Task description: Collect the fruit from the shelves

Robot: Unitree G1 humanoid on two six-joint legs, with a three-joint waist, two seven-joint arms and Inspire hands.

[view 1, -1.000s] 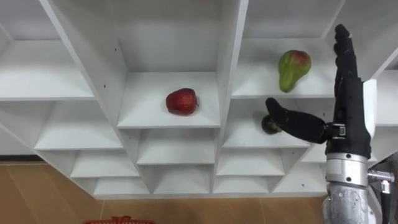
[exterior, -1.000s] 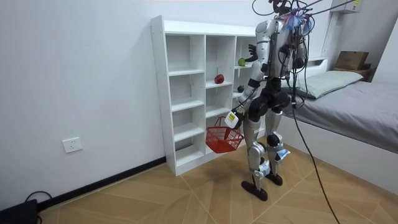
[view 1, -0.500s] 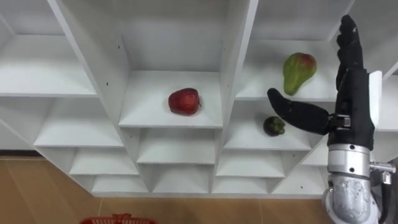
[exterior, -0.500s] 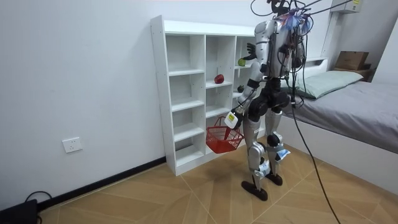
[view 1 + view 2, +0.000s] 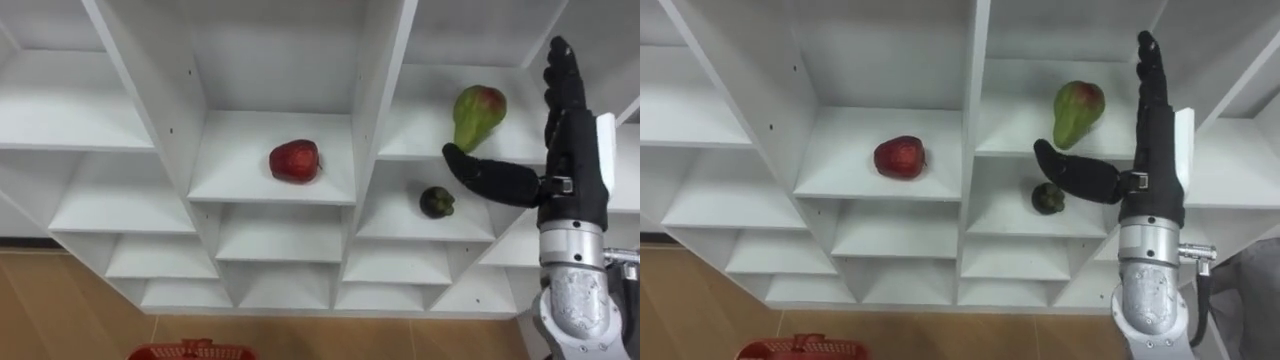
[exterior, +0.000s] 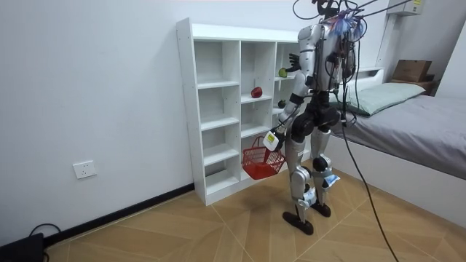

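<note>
Right hand [image 5: 570,160] beside pear [image 5: 476,112], fingers straight, empty; left hand [image 6: 271,138] grips basket [image 6: 263,164].

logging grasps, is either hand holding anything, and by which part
The right hand is open beside the pear, holding nothing; the left hand carries the red basket by its handle.

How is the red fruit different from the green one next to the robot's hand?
The red fruit is round; the green fruit is taller, pear-shaped, with a red blush. The red fruit sits in the middle column, the green fruit one column right, slightly higher. The open right hand is beside the green fruit, far from the red fruit. Both rest on white closet shelves, not in the basket hanging from the left hand.
</note>
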